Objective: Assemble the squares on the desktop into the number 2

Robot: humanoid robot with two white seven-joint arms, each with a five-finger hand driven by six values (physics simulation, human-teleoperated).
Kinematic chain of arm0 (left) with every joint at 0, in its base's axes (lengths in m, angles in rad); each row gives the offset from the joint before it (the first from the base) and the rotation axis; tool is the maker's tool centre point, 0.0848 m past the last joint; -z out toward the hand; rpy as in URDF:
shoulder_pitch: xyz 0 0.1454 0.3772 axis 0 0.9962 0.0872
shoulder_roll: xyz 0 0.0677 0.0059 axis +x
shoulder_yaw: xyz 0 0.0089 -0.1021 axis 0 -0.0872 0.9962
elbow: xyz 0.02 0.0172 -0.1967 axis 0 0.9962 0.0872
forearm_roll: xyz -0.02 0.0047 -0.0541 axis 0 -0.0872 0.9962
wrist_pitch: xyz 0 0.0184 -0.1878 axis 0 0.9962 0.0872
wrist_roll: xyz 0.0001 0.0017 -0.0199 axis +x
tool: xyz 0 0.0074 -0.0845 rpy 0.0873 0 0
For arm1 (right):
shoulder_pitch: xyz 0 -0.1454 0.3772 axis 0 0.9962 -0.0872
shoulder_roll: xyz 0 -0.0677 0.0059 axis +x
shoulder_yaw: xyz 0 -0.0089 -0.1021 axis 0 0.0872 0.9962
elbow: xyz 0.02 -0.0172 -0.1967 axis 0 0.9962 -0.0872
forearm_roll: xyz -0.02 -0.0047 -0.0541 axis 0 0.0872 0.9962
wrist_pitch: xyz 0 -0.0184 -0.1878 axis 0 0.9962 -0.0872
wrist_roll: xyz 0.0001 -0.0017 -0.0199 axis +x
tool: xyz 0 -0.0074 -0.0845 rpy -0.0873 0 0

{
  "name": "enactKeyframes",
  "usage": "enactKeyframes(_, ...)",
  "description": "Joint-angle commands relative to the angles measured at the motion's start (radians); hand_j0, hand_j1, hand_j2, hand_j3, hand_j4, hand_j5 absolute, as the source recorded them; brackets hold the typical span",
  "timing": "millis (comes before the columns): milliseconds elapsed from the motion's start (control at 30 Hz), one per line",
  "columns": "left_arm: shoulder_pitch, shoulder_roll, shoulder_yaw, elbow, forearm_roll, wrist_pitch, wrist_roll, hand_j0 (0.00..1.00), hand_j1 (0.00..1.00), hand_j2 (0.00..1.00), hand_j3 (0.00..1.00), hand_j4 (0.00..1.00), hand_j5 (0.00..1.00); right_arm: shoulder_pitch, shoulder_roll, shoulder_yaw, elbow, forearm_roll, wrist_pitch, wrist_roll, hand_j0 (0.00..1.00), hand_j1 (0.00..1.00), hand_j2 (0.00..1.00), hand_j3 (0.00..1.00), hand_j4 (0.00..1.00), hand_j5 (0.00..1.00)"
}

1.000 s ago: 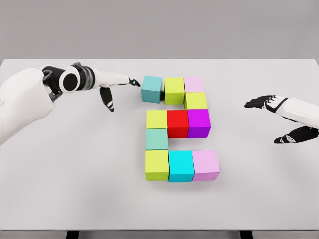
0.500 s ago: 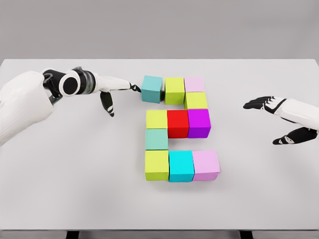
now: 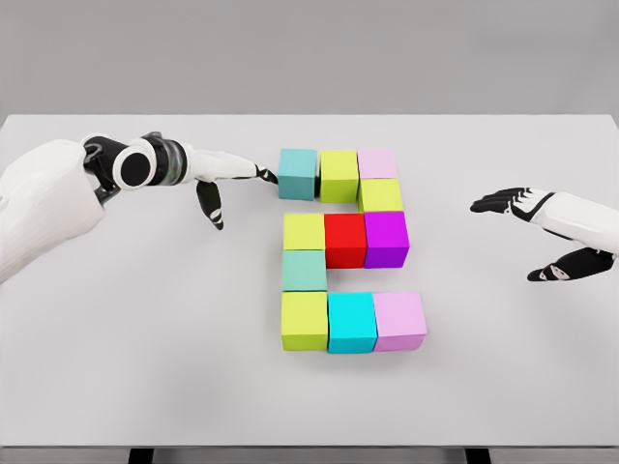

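Eleven smooth matte cubes (image 3: 326, 241) form a blocky 2.

Left hand (image 3: 227, 174) fingertips against teal cube (image 3: 297, 174), beside green cube (image 3: 339, 176).

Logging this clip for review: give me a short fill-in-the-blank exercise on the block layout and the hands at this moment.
1. The left hand has its fingertips at the ____ block of the top row.
2. The red block sits between a yellow-green block and a ____ block.
3. The right hand hovers with fingers spread, holding ____.
4. The bottom row's middle block is ____.

Missing words: teal; purple; nothing; cyan
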Motion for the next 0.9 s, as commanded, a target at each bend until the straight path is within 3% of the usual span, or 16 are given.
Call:
enactKeyframes(0,0.002,0.002,0.001,-0.011,0.000,-0.003,0.000,1.00,1.00,1.00,1.00,1.00,1.00,0.000,-0.001,0.002,0.000,-0.007,0.003,0.000,1.00,1.00,1.00,1.00,1.00,1.00)
enactKeyframes(433,0.002,0.016,0.001,-0.019,0.000,-0.005,0.000,1.00,1.00,1.00,1.00,1.00,1.00,-0.002,0.000,0.008,0.000,-0.006,0.003,0.000,1.00,1.00,1.00,1.00,1.00,1.00)
enactKeyframes(533,-0.003,0.086,0.015,-0.036,0.005,-0.104,0.000,1.00,1.00,1.00,1.00,1.00,1.00,-0.002,0.000,0.011,0.000,-0.006,0.003,0.000,1.00,1.00,1.00,1.00,1.00,1.00)
enactKeyframes(600,0.008,0.189,0.076,-0.098,0.039,-0.250,0.000,1.00,1.00,1.00,1.00,1.00,1.00,-0.002,-0.001,0.011,0.002,-0.006,0.003,0.000,1.00,1.00,1.00,1.00,1.00,1.00)
enactKeyframes(633,0.011,0.263,0.125,-0.140,0.071,-0.402,0.000,1.00,1.00,1.00,1.00,1.00,1.00,-0.002,0.000,0.011,0.002,-0.006,0.003,0.000,1.00,1.00,1.00,1.00,1.00,1.00)
enactKeyframes(667,0.021,0.312,0.166,-0.152,0.105,-0.547,0.000,1.00,1.00,1.00,1.00,1.00,1.00,-0.003,0.000,0.011,0.003,-0.006,0.003,0.000,1.00,1.00,1.00,1.00,1.00,1.00)
enactKeyframes(700,0.043,0.337,0.195,-0.155,0.140,-0.599,0.000,1.00,1.00,1.00,1.00,1.00,1.00,-0.003,0.000,0.011,0.003,-0.006,0.003,0.000,1.00,1.00,1.00,1.00,1.00,1.00)
enactKeyframes(767,0.110,0.387,0.274,-0.157,0.227,-0.599,0.000,1.00,1.00,1.00,1.00,1.00,1.00,-0.005,-0.001,0.009,0.006,-0.006,0.003,0.000,1.00,1.00,1.00,1.00,1.00,1.00)
enactKeyframes(867,0.222,0.412,0.389,-0.154,0.266,-0.599,0.000,1.00,1.00,1.00,1.00,1.00,1.00,-0.006,-0.001,0.009,0.008,-0.006,0.003,0.000,1.00,1.00,1.00,1.00,1.00,1.00)
